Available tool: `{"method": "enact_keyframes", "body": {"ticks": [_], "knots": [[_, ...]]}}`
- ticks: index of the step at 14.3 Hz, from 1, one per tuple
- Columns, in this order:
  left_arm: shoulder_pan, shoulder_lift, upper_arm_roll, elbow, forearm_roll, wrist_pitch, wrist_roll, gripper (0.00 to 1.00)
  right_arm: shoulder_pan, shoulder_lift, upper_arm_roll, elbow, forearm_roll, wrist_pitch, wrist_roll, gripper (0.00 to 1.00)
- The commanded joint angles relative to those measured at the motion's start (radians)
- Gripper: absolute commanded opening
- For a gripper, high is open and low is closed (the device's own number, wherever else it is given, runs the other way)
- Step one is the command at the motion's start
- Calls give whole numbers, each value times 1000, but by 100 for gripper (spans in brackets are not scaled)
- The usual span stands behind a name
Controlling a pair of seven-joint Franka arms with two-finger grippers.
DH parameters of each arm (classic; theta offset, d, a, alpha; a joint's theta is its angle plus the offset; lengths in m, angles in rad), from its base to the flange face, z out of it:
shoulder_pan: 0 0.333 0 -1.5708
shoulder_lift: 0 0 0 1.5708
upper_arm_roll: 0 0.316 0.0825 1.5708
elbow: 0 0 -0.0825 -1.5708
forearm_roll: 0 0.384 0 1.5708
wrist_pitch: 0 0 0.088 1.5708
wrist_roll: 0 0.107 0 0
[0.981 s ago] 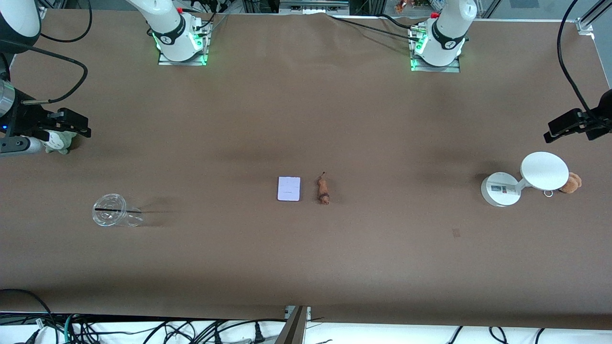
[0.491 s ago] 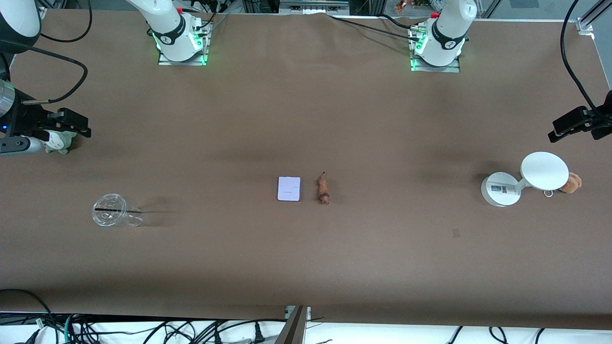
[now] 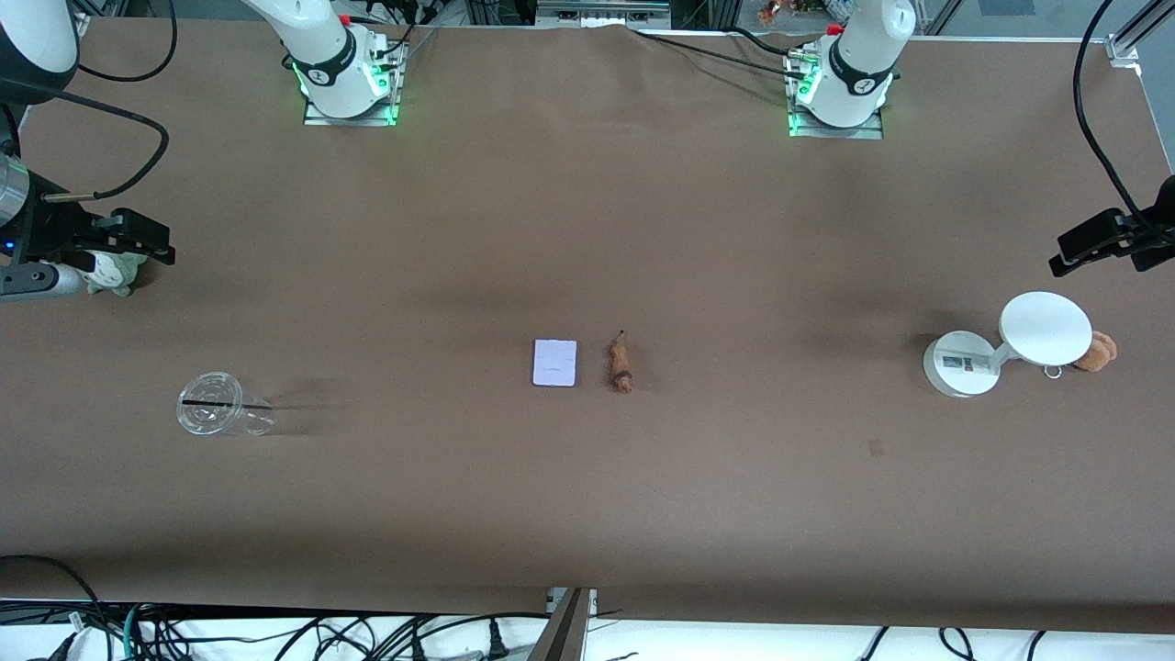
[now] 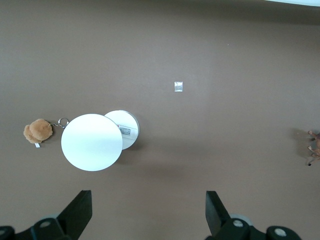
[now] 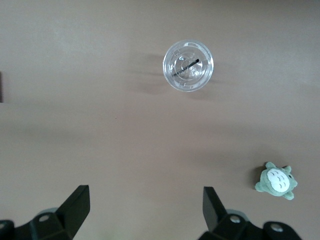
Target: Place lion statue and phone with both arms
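Note:
The phone [image 3: 555,363], a small flat pale slab, lies on the brown table near its middle. The lion statue [image 3: 621,365], a tiny orange-brown figurine, lies right beside it toward the left arm's end; it also shows at the edge of the left wrist view [image 4: 313,148]. My left gripper [image 3: 1083,246] is open and empty, up in the air over the left arm's end of the table [image 4: 147,200]. My right gripper [image 3: 128,243] is open and empty, up over the right arm's end [image 5: 145,197]. Both grippers are well away from the phone and the lion.
A white round-based stand [image 3: 959,367] with a disc top [image 3: 1045,328] and a tan plush toy [image 3: 1097,352] sit at the left arm's end. A clear cup [image 3: 216,415] and a green plush toy [image 3: 115,273] sit at the right arm's end.
My left gripper has drifted slightly at the table's end. The right gripper, the phone and the lion statue have stayed where they were.

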Motion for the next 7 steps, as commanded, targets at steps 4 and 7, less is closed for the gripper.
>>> {"method": "enact_keyframes", "body": {"ticks": [4, 7], "knots": [[2, 18, 2, 28, -25, -9, 10, 100, -1, 2, -2, 10, -4, -13, 1, 100], [5, 18, 2, 28, -27, -9, 24, 100, -3, 2, -2, 10, -4, -13, 1, 100]]}}
